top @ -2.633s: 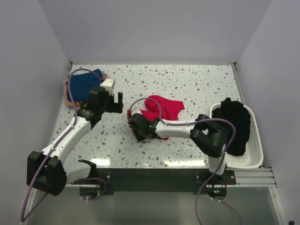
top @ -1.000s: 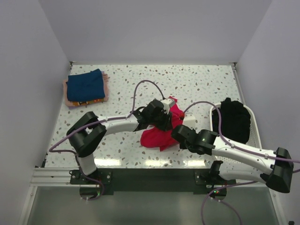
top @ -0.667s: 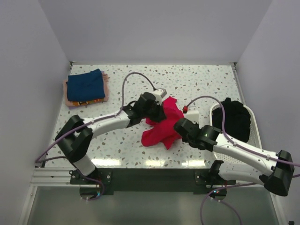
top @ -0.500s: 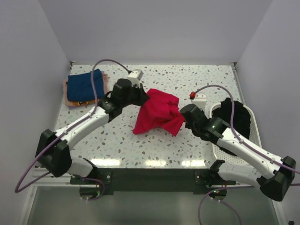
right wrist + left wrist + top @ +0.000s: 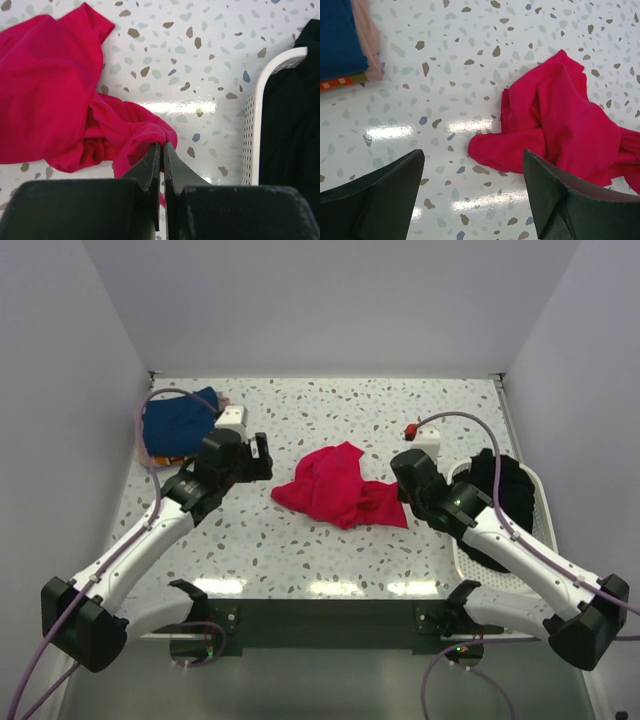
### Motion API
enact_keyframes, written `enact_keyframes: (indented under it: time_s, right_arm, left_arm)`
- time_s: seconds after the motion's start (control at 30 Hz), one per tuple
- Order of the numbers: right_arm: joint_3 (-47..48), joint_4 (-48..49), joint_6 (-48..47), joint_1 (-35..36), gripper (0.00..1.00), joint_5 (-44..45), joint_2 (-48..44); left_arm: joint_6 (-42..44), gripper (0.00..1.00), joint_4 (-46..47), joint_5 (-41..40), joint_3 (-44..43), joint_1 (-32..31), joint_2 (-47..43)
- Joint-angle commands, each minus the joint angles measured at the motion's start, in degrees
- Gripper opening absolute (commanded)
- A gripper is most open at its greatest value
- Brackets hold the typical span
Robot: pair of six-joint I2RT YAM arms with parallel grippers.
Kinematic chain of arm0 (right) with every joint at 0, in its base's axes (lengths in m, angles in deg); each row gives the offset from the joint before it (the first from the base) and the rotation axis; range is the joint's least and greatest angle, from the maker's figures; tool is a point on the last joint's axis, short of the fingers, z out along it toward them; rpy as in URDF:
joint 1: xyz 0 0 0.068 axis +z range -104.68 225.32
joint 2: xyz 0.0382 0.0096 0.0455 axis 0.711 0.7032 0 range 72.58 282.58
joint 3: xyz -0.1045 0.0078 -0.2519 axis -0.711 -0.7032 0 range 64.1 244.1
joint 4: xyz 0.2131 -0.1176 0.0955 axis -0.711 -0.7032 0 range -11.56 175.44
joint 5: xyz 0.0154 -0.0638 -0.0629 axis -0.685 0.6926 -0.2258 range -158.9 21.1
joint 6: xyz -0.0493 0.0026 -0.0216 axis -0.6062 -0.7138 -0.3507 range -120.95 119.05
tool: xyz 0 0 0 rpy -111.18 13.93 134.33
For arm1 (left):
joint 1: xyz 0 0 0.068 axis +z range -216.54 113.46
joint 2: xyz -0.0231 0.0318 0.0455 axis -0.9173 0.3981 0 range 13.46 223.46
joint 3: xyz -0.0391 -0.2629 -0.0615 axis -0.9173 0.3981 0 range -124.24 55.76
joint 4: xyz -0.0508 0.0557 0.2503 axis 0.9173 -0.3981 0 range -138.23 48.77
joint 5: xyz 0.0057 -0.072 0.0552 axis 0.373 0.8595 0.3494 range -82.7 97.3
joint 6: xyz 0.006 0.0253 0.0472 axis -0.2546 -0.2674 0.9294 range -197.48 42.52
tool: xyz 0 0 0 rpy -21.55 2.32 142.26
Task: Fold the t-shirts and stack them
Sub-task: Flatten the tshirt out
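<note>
Crumpled crimson cloth t-shirt (image 5: 335,490) lies beside the white perforated plastic basket (image 5: 520,585). Right gripper (image 5: 161,147) pinches its basket-side edge. Left gripper (image 5: 472,160) gapes wide, empty. Recommendation: left takes the far edge and both spread it flat.

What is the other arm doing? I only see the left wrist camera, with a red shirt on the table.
Observer: The right gripper is shut, pinching the red shirt's edge on the side nearest it.
Operator: What's beyond that?
Observer: A white basket at the table's right edge, holding black shirts.
Operator: Anything by the folded pile?
Observer: Seen from above, a purple cable crosses the navy shirt on top of it.
</note>
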Motion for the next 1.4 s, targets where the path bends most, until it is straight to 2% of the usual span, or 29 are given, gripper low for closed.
enact_keyframes:
  time_s: [0.0,0.13,0.23,0.3,0.4,0.63,0.77,1.1,1.2,1.23,1.3,1.33,1.37]
  right_arm:
    - [-1.6,3.5,0.6,-0.2,0.00,-3.5,1.8]
    - [-1.2,3.5,0.6,-0.2,0.00,-3.1,4.2]
    - [-0.5,3.7,0.0,-0.2,0.00,-2.3,5.0]
    - [0.0,3.9,-0.3,-0.3,0.00,-2.0,5.1]
    - [0.0,4.4,-0.5,-0.4,0.00,-2.2,4.8]
    - [-2.2,5.7,-0.2,-0.9,0.00,-3.9,3.9]
    - [-2.7,5.9,0.0,-1.2,0.00,-4.2,3.8]
    - [-2.8,7.0,-1.5,-2.0,0.00,-5.2,2.9]
    - [-2.9,7.0,-1.6,-2.3,0.00,-5.2,2.2]
    - [-3.0,6.8,-1.7,-2.5,0.00,-5.1,2.0]
    - [-2.9,6.5,-1.8,-2.6,0.00,-5.0,1.7]
    - [-2.9,6.0,-2.0,-3.0,0.00,-4.6,1.6]
    - [-2.8,5.8,-2.4,-3.1,0.00,-4.2,1.4]
  left_arm:
    - [-1.5,0.84,1.0,1.5,0.0,-4.4,2.1]
    - [-6.3,0.84,8.4,5.9,0.1,-17.0,7.8]
    - [-11.4,0.85,16.0,12.9,2.4,-20.6,10.2]
    - [-13.7,0.87,19.0,15.9,4.6,-21.6,13.0]
    - [-16.1,0.88,21.3,16.2,5.5,-22.4,16.9]
    - [-16.1,0.89,25.2,17.9,1.7,-24.0,25.9]
    - [-16.8,0.85,24.8,18.0,0.2,-24.5,29.8]
    - [-17.1,0.82,24.0,8.6,-2.6,-24.9,36.3]
    - [-16.8,0.72,24.8,5.3,-3.7,-24.9,37.8]
    - [-16.6,0.58,25.0,4.3,-3.9,-24.9,38.1]
    - [-15.6,0.40,24.9,2.8,-4.5,-24.9,38.8]
    - [-15.3,0.19,24.6,1.5,-4.7,-24.9,38.8]
    - [-14.1,0.08,24.2,1.2,-4.8,-24.6,38.6]
